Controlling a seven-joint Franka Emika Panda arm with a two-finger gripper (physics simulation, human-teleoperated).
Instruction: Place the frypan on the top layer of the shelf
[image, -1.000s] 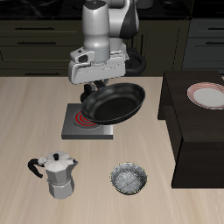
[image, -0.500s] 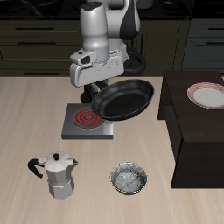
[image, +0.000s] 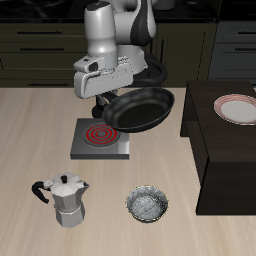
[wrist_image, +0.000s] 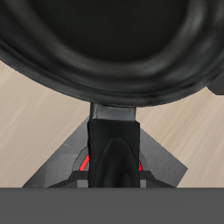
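Round black shallow frypan (image: 138, 109) has shifted slightly toward the big dark brown boxy shelf (image: 226, 150) since a second ago; fingers (image: 104, 103) pinching its long handle, pan airborne just ahead of them, above the grey square hotplate (image: 101, 139) on the bench (image: 40, 130)

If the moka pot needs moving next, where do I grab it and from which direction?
Probably the moka pot's black side handle, or a top-down pinch across its faceted upper body. It stands upright with open table around it, so descend from above; the handle juts away from the small bowl.
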